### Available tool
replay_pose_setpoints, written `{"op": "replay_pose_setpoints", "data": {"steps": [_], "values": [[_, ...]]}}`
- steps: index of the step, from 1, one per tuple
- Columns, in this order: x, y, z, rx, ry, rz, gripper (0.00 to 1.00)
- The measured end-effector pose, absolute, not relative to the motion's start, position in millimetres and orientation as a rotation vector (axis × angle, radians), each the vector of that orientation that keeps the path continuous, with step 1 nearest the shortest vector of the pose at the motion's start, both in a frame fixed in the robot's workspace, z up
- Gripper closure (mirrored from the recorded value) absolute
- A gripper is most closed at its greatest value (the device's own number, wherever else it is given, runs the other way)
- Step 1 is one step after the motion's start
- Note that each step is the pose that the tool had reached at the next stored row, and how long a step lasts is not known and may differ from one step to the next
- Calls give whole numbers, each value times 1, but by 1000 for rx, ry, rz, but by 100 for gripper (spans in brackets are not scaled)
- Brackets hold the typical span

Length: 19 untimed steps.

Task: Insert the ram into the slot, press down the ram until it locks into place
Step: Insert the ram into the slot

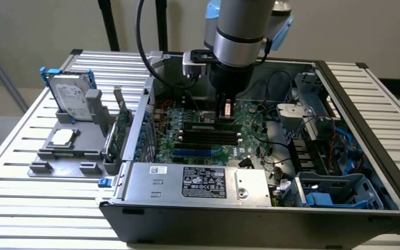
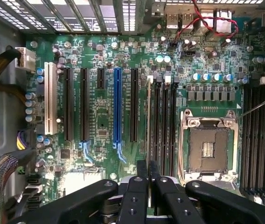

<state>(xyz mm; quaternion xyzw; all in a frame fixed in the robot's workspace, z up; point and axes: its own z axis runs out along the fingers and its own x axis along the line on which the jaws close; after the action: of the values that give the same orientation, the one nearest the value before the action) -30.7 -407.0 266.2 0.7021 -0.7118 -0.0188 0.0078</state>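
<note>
I note pincer fingers drawn together, slim gap between; they grip the ram. Held ram stands edge-on above slot, running directly ahead from fingertips, near end beneath them.

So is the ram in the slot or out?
Out: the ram is held on edge over the slot, beside empty black ones. Locked, cannot tell.

You have one ram, one gripper with two jaws, and one computer case on one bench. Beside the ram you count three bare memory slots; the second bank holds four. Of expansion slots you count one white slot, one blue slot and four black slots. Add one processor socket and one hard drive.
</note>
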Motion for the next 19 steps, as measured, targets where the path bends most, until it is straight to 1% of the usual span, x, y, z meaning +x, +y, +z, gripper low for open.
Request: {"op": "replay_pose_setpoints", "data": {"steps": [14, 19], "values": [[-31, -402, 241, 2195, -2225, -59, 87], [-31, -402, 240, 2195, -2225, -59, 87]]}}
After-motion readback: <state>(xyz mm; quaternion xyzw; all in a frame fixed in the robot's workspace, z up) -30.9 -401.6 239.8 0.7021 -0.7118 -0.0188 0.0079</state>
